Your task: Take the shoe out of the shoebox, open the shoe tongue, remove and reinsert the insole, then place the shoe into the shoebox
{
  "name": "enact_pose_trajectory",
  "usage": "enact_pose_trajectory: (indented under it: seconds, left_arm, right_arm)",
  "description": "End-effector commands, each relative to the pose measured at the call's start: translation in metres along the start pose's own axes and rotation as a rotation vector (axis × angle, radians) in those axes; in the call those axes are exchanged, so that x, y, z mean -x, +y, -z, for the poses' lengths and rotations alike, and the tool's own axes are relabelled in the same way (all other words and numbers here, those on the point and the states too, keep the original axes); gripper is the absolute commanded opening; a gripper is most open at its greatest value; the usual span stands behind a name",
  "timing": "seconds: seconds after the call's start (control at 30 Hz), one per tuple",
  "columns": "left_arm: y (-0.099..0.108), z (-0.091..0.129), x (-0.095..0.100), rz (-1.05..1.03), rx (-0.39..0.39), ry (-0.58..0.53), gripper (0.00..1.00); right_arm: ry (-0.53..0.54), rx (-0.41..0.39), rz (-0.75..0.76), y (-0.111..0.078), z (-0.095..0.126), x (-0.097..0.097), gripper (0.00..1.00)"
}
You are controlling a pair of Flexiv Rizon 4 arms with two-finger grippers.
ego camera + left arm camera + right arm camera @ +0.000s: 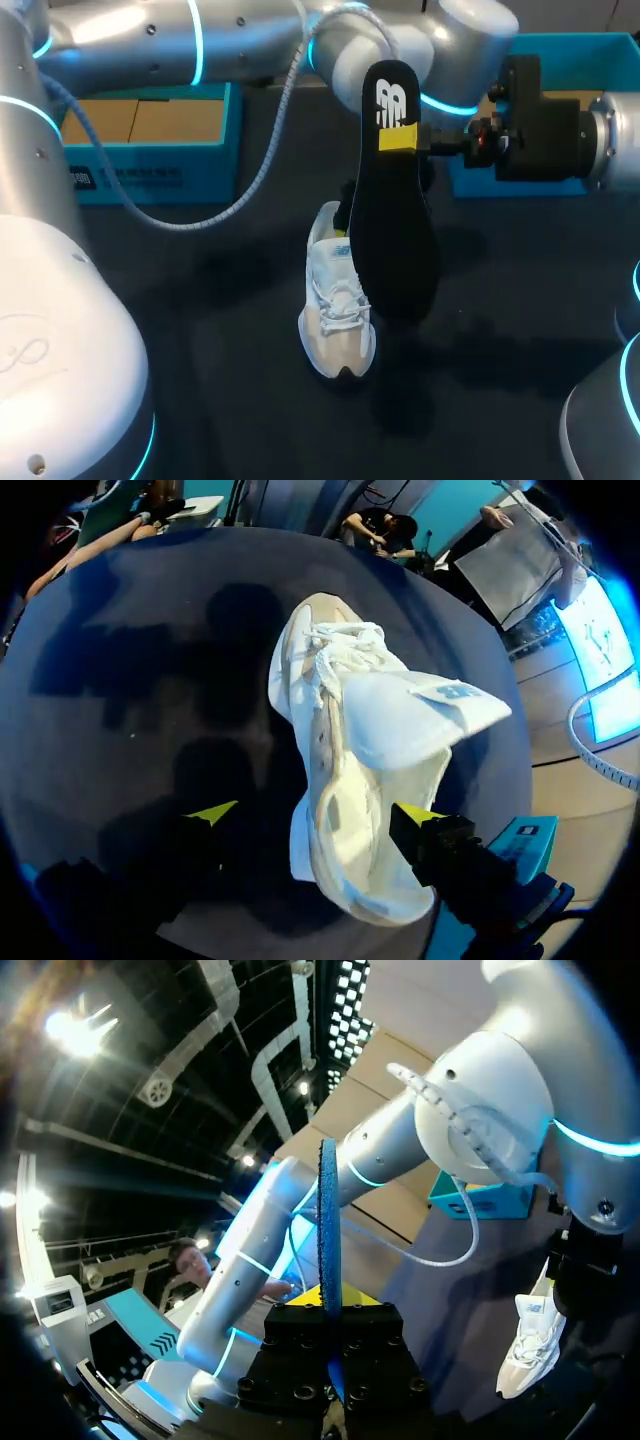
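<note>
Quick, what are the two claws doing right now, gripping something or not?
Left gripper: open, one finger over the white shoe's opening, the other beside the shoe.
Right gripper: closed on the black insole.

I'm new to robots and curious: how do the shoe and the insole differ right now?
The shoe is white; the insole is black. The shoe rests on the table, while the insole is held upright in the air. The right gripper is shut on the insole; the shoe merely lies below the left gripper, which is open. Both are over the table's middle.
</note>
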State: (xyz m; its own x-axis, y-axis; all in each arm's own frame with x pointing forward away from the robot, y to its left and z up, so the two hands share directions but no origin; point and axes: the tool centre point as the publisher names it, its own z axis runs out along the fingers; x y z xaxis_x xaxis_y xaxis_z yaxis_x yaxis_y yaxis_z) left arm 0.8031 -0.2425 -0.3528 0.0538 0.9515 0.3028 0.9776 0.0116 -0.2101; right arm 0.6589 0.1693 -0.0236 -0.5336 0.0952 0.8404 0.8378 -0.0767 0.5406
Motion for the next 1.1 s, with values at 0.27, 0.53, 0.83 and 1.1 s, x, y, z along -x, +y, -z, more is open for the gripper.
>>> enact_pose_trajectory:
  seconds: [0.27, 0.53, 0.83, 1.1]
  left_arm:
    - [0.011, 0.05, -0.019, 0.01, -0.002, -0.212, 1.0]
    - [0.011, 0.085, -0.036, -0.001, 0.002, -0.371, 1.0]
    - [0.0, 0.117, -0.06, -0.043, -0.027, -0.567, 1.0]
    - [-0.013, 0.14, -0.092, -0.091, -0.035, -0.714, 1.0]
  right_arm:
    - [-0.081, 0.11, -0.019, 0.002, 0.029, 0.001, 0.0]
    - [-0.205, 0.156, -0.119, 0.02, 0.067, 0.014, 0.0]
    - [-0.239, 0.198, -0.262, 0.037, 0.098, 0.053, 0.0]
    - [-0.23, 0.239, -0.353, 0.052, 0.112, 0.082, 0.0]
